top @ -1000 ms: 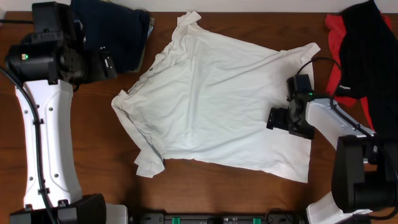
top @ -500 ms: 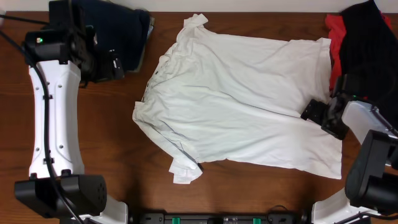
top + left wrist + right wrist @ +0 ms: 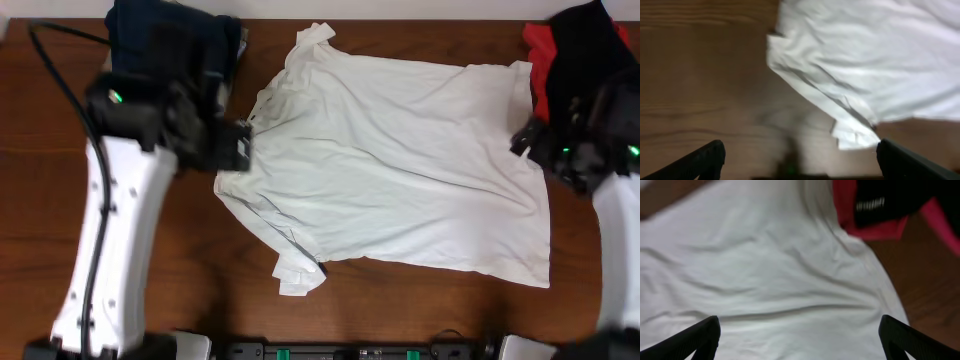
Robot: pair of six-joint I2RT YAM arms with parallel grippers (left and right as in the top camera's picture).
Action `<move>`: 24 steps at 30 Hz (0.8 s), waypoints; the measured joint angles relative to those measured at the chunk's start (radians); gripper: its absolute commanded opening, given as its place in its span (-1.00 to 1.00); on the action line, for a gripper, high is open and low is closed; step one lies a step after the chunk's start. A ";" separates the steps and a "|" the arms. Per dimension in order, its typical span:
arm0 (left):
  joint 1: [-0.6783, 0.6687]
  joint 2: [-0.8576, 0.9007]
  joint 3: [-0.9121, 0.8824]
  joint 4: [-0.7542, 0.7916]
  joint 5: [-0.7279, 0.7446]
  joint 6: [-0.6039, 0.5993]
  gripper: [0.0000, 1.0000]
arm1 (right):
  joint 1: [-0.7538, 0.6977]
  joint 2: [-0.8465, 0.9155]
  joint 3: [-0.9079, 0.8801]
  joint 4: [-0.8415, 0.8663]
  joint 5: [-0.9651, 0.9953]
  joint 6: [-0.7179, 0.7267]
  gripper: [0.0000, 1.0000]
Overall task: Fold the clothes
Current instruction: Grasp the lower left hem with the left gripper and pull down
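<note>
The large white T-shirt [image 3: 400, 170] lies spread flat on the wooden table [image 3: 200, 285], plain side up, with no print showing. Its lower left sleeve [image 3: 298, 272] is crumpled. My left gripper [image 3: 235, 150] hovers at the shirt's left edge, open and empty. In the left wrist view [image 3: 800, 162] it is over bare wood, with the shirt [image 3: 880, 60] ahead. My right gripper [image 3: 527, 140] is at the shirt's right edge, open and empty. In the right wrist view [image 3: 800, 340] it is above the white cloth [image 3: 765, 270].
A navy garment [image 3: 175, 50] lies at the back left, partly under my left arm. A red garment [image 3: 537, 60] with a black one [image 3: 590, 70] on it lies at the back right, touching the shirt's corner. Both show in the right wrist view [image 3: 875, 227].
The shirt was dragged right and spread out, then stayed still. My right gripper let go of it and rose to its right edge. My left arm swung down to the shirt's left edge.
</note>
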 measured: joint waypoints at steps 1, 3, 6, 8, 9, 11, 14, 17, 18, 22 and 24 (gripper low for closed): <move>-0.034 -0.020 -0.041 0.007 0.001 -0.014 0.96 | 0.000 -0.021 0.003 -0.003 -0.002 -0.005 0.99; -0.103 -0.060 -0.164 0.056 0.003 -0.057 0.96 | 0.000 -0.037 0.003 -0.008 -0.006 -0.013 0.98; -0.187 -0.113 -0.382 0.173 0.002 -0.132 0.97 | 0.000 -0.027 0.002 -0.008 -0.014 -0.019 0.98; -0.246 -0.159 -0.557 0.279 0.025 -0.185 0.98 | 0.000 -0.021 -0.002 -0.006 -0.018 -0.023 0.98; -0.273 -0.185 -0.636 0.343 0.048 -0.206 0.98 | 0.003 -0.020 -0.003 -0.004 -0.018 -0.023 0.98; -0.322 -0.238 -0.777 0.463 0.104 -0.232 0.99 | 0.005 -0.019 -0.005 0.001 -0.022 -0.024 0.98; -0.387 -0.294 -0.947 0.610 0.196 -0.256 0.99 | 0.008 -0.019 -0.006 0.004 -0.023 -0.028 0.98; -0.415 -0.296 -1.074 0.693 0.259 -0.272 0.97 | 0.009 -0.019 -0.007 0.004 -0.023 -0.030 0.97; -0.416 -0.290 -1.110 0.714 0.272 -0.281 0.96 | 0.011 -0.019 -0.007 0.004 -0.023 -0.030 0.96; -0.416 -0.261 -1.205 0.809 0.298 -0.315 0.91 | 0.042 -0.019 -0.007 0.004 -0.023 -0.030 0.95; -0.416 -0.244 -1.219 0.843 0.308 -0.332 0.90 | 0.055 -0.019 -0.007 0.004 -0.024 -0.030 0.94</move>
